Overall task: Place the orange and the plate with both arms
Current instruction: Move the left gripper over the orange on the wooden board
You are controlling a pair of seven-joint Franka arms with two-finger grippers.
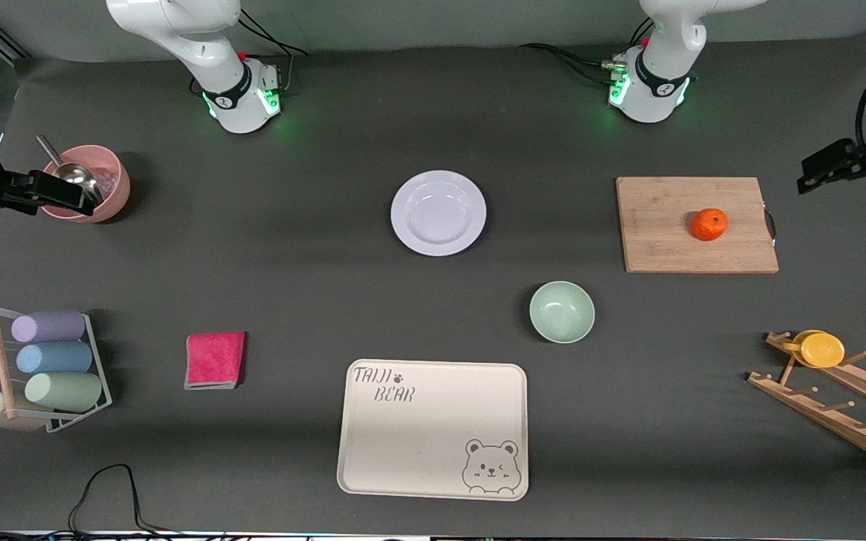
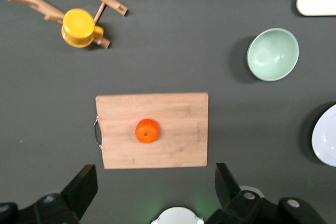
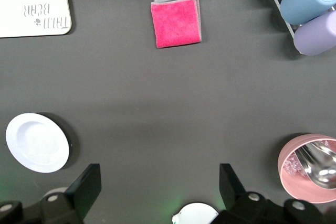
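Lying flat and upright mid-worktop: plate, round, glossy white with a faint lavender tint, wide rim around a shallow well, no long axis, farther from the front camera than the pale green bowl and the bear tray. Sitting on the wooden cutting board, toward the left arm's end: orange, small, round, bright, dimpled, no long axis to tell. Hanging high over the board's edge, fingers spread wide, gripping nothing: left gripper. Waiting likewise over bare worktop beside the pink cup, wide open and empty: right gripper.
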